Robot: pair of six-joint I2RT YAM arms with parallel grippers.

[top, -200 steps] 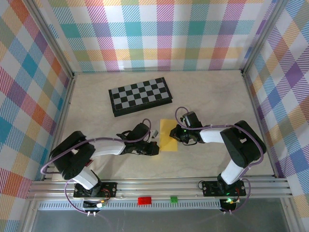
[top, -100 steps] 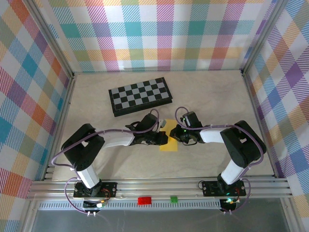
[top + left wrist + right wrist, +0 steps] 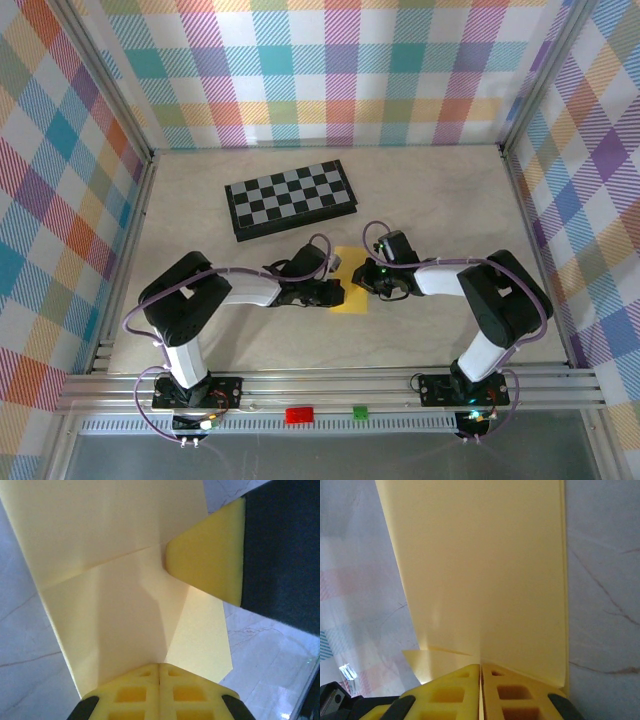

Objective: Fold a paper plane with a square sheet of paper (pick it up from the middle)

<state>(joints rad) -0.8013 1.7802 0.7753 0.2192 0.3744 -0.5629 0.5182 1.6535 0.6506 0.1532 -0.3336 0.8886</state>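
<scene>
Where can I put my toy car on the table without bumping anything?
Best spot: the bare table right of the chessboard, up to the right wall. Also free: the strip between the chessboard and the back wall, and the near middle between the two arm bases. Crowded: the centre, where the left arm and right arm meet over the yellow paper.
</scene>
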